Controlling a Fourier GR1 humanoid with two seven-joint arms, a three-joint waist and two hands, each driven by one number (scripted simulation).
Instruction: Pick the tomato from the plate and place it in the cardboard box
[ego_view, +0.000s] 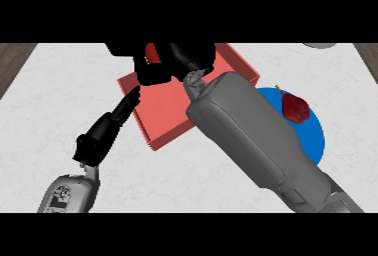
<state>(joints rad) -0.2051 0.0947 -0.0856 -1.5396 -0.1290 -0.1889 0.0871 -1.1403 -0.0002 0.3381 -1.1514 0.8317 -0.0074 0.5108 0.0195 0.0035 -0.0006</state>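
The right hand's (173, 62) black fingers are curled round a red thing (152, 51), of which only a small bright patch shows between them; it looks smooth and evenly red, and its outline is hidden by the hand, so I cannot tell its full shape. That patch sits at the far edge of the scene, above the far part of the red box (166, 112). From the hand the grey right forearm (258, 145) runs back to the near right, crossing the right side of the box and covering much of the blue plate (314, 132).

The left hand (103, 135) has its fingers straight and pressed together, pointing toward the far right; their tips reach the left edge of the box, and whether they touch it I cannot tell. Its grey left forearm (70, 192) enters at the near left.

The box is a flat, salmon-red tray with a low rim, turned at an angle on the pale counter (66, 95). On the plate, just right of the forearm, lies a dark red, faceted object (296, 108) with a small yellowish tip at its far end. A grey rounded thing (319, 45) shows at the far right edge.
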